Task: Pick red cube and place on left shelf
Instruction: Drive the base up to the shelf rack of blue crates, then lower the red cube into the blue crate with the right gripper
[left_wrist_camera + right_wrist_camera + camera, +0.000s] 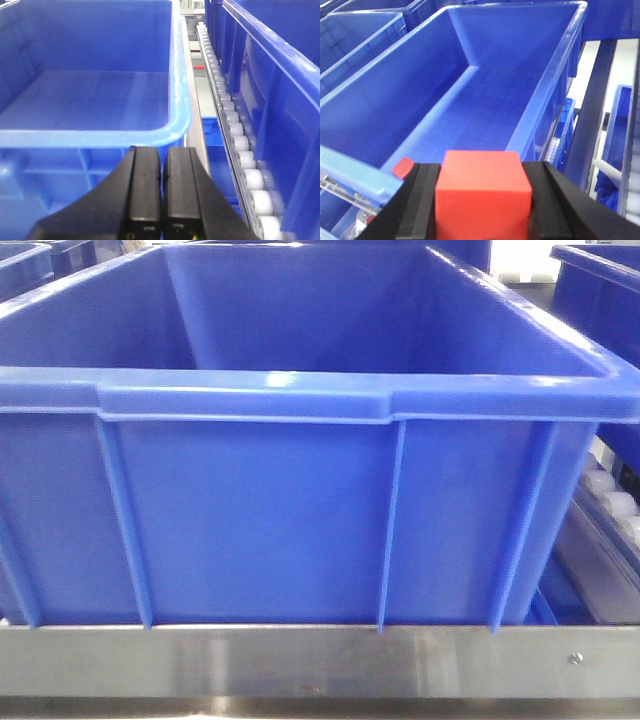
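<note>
The red cube point(482, 195) fills the bottom middle of the right wrist view, held between the black fingers point(422, 200) of my right gripper point(482, 172), which is shut on it above the near rim of a deep blue crate point(485, 105). A second small red block point(403, 167) lies at that crate's near left corner. The left shelf shows its steel front rail point(300, 660) under a large blue crate point(300, 510) in the front view. My left gripper point(162, 155) is shut with nothing between its jaws, close to a blue crate's near rim point(100, 136).
More blue crates point(355, 45) stand on both sides. A track of white rollers point(235, 135) runs between two crates in the left wrist view. A steel rail and gap point(592, 100) lie right of the crate in the right wrist view.
</note>
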You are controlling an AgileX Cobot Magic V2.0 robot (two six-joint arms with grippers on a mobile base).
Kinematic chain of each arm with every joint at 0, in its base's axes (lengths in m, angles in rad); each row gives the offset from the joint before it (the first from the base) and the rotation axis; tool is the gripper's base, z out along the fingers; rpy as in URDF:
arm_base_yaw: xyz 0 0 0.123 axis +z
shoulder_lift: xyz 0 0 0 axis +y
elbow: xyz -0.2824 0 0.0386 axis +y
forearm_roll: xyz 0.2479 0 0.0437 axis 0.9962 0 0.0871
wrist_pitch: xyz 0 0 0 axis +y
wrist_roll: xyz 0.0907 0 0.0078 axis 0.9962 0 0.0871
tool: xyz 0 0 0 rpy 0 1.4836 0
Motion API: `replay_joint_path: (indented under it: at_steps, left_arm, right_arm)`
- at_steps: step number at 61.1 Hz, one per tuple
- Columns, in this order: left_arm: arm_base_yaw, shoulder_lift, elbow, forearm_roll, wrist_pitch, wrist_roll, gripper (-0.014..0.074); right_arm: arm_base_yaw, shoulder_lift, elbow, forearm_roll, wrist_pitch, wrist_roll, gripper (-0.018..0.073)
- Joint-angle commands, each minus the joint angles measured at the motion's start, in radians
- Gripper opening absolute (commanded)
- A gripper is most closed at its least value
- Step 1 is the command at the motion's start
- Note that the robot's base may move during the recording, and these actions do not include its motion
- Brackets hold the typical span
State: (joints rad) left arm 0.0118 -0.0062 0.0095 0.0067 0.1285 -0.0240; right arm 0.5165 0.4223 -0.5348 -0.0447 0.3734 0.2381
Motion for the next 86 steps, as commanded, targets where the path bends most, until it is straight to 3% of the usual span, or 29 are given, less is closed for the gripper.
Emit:
replay_joint_path:
  at_steps: [1, 73, 86]
  left_arm:
    - [-0.006, -0.015, 0.023, -0.007, -0.089, -0.001, 0.0102]
    - [-0.006, -0.015, 0.023, -0.007, -0.089, -0.001, 0.0102]
    - [-0.006, -0.015, 0.023, -0.007, -0.089, -0.001, 0.0102]
  right_arm:
    - [0.001, 0.01, -0.029, -0.013, -0.087, -0.009, 0.0184]
    - [0.001, 0.01, -0.029, -0.005, -0.093, -0.008, 0.0184]
    - [0.001, 0.039, -0.12, -0.005, -0.049, -0.009, 0.0183]
